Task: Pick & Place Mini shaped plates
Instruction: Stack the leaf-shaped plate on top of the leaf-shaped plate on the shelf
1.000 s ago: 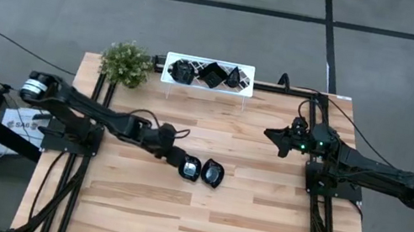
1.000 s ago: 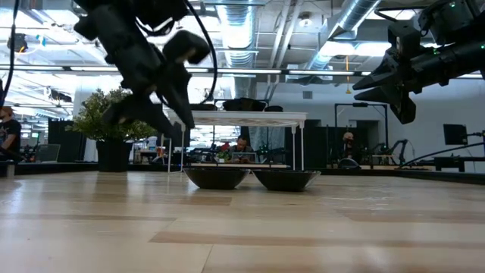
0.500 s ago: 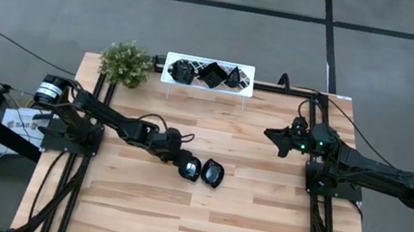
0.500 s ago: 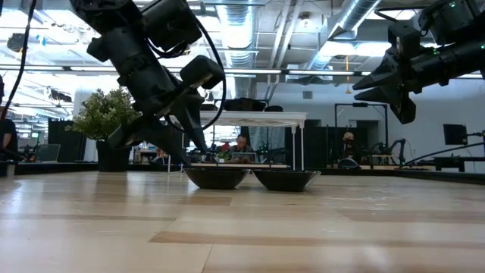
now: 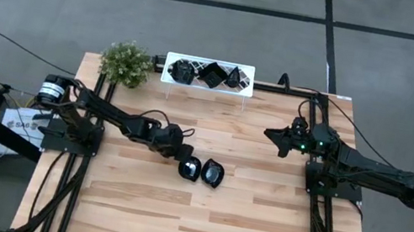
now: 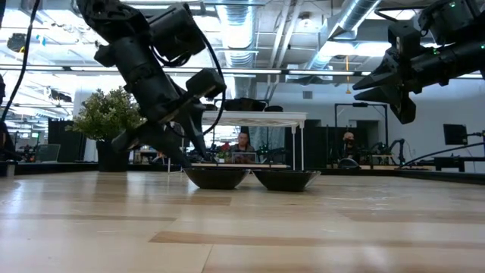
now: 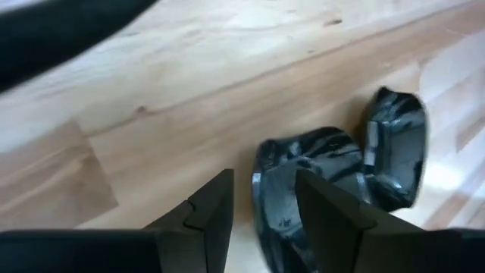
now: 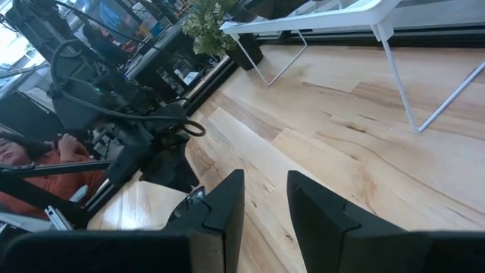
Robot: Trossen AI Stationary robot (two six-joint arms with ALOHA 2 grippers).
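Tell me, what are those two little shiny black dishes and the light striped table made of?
The two small glossy black dishes look like glazed ceramic, maybe plastic: bright highlights slide over their wavy rims. The pale plank table looks like sealed wood: grain, knots and board seams show, with a soft sheen.

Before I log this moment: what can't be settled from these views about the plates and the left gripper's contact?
- Plates on the white rack: too small in the high view to tell their finer details.
- Left gripper: open beside the nearer plate; touching or not is unclear, since its fingers cover the rim in the left wrist view.
- Two table plates: the low view shows only their sides, but their outlines show from above.
- Right gripper: waits open, clear of everything.
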